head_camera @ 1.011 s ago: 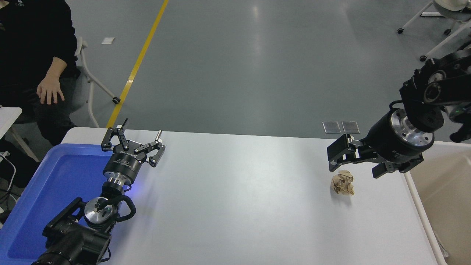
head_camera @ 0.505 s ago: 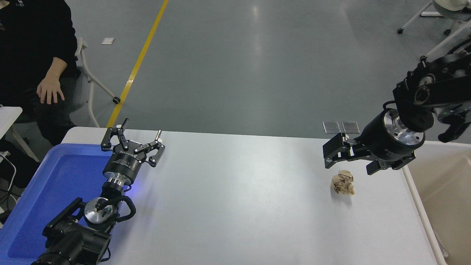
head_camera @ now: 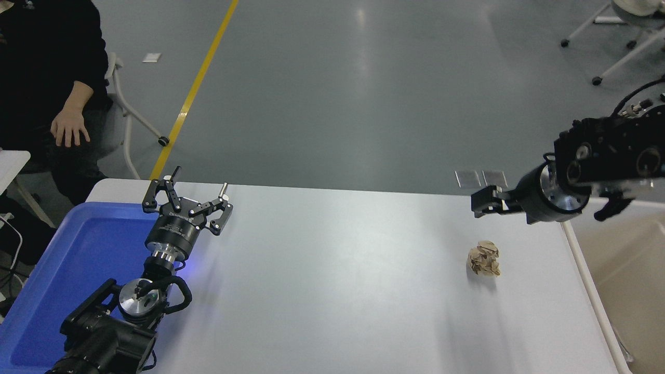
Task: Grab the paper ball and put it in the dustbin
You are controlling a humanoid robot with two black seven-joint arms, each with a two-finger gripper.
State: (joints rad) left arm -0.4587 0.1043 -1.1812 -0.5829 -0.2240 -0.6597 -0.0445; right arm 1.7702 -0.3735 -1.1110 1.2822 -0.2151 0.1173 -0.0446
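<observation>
The paper ball (head_camera: 484, 258), a small crumpled tan-brown wad, lies on the white table (head_camera: 332, 291) towards its right side. My right gripper (head_camera: 482, 201) comes in from the right edge and hovers above and behind the ball, apart from it. It is turned side-on, open and empty. The beige dustbin (head_camera: 628, 270) stands against the table's right edge, partly cut off by the picture. My left gripper (head_camera: 188, 200) is parked at the lower left, open and empty, by the blue tray.
A bright blue plastic tray (head_camera: 78, 259) sits on the table's left end under the left arm. A person in black sits at the far left, hand (head_camera: 70, 127) on the knee. Chair legs with castors (head_camera: 164, 141) stand on the grey floor beyond the table.
My right gripper has moved down and back from high above the paper ball, and its wrist has turned side-on. The ball and the left arm have not moved.
</observation>
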